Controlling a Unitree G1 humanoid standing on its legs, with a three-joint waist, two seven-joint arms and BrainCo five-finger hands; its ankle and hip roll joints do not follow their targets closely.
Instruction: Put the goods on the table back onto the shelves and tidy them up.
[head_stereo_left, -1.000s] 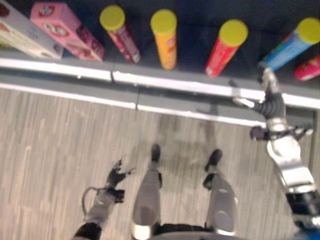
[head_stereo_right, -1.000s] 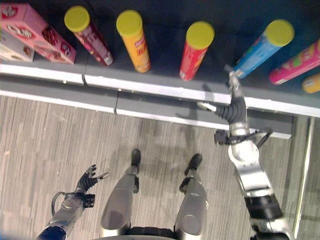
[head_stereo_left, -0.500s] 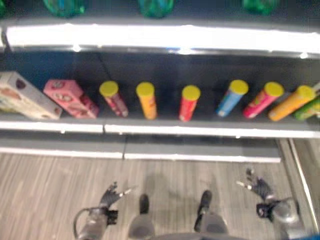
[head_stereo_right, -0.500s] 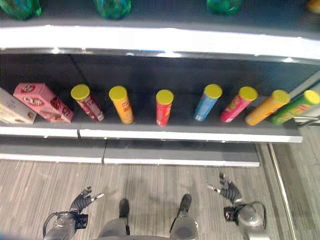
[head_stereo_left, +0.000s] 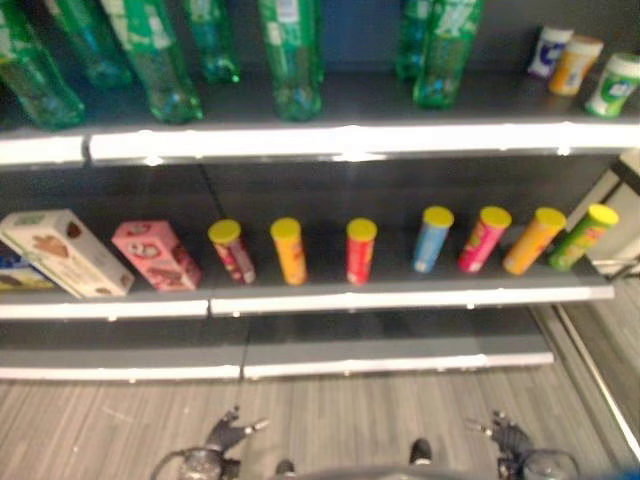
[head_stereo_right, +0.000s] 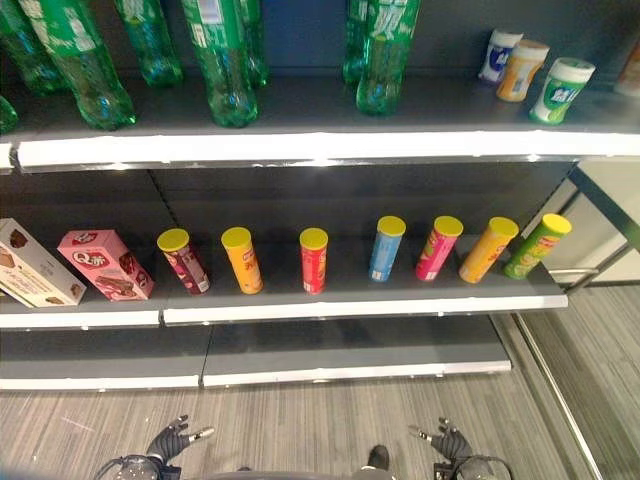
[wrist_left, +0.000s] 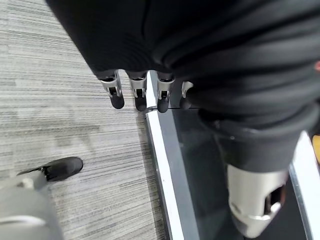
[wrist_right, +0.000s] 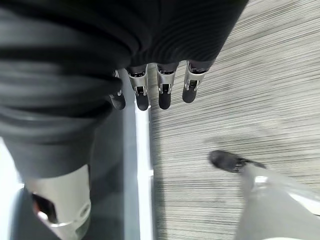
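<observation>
Hanging low over the floor (head_stereo_right: 300, 420): left hand (head_stereo_right: 168, 441) and right hand (head_stereo_right: 450, 441), fingers relaxed and spread, gripping nothing. Standing in a row on the middle shelf (head_stereo_right: 360, 300): seven yellow-lidded canisters (head_stereo_right: 313, 260), boxes (head_stereo_right: 105, 264) at the left end, green bottles (head_stereo_right: 222, 60) above. Seemingly nearing completion, judging by the tidy spacing; showing no table or loose goods left to fetch.

Cut off at frame top: green bottles (head_stereo_right: 225, 60) on upper shelf (head_stereo_right: 300, 148), caps out of frame. Left of pink box (head_stereo_right: 104, 264), white box (head_stereo_right: 35, 265) clipped by frame edge. Print on cans (head_stereo_right: 313, 260) too small to read.
</observation>
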